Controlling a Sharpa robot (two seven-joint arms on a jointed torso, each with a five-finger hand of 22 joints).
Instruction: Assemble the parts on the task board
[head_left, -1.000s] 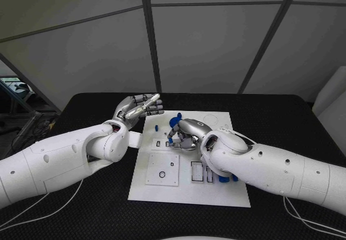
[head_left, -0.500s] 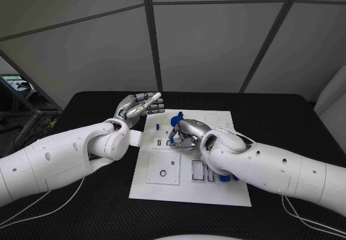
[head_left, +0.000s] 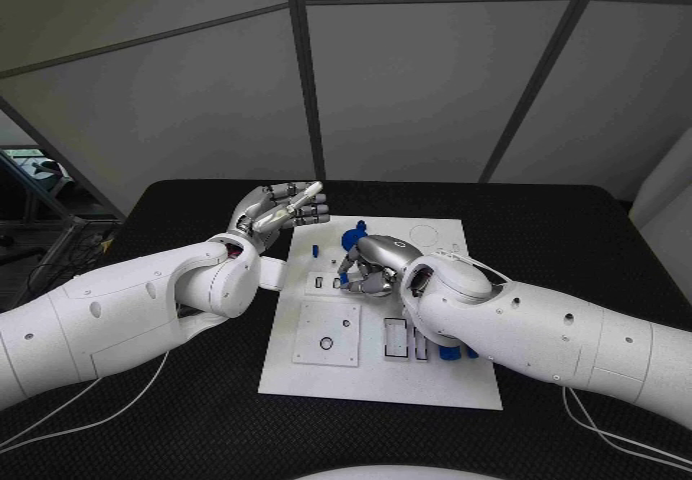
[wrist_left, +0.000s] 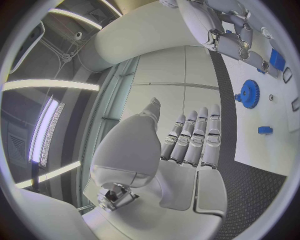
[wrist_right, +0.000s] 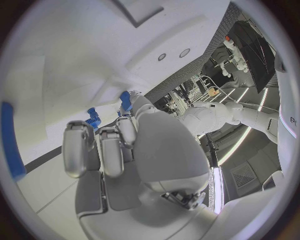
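The white task board (head_left: 378, 385) lies in the middle of the black table. My right hand (head_left: 372, 266) is curled over the board's far half and pinches a small blue part (wrist_right: 125, 100) at its fingertips, close to the board's surface. The left wrist view shows the same blue part (wrist_left: 277, 59) under the right hand (wrist_left: 230, 29). A blue gear (head_left: 352, 237) stands on the board just beyond the right hand. My left hand (head_left: 277, 214) is raised off the board's far left corner, fingers straight and holding nothing.
Beside the gear (wrist_left: 249, 93) lies a small blue piece (wrist_left: 265, 130). More blue parts (head_left: 456, 353) sit on the board beside my right forearm. A square inset with a hole (head_left: 327, 338) and narrow slots (head_left: 397, 340) occupy the board's near half. Cables trail over the table (head_left: 144, 400).
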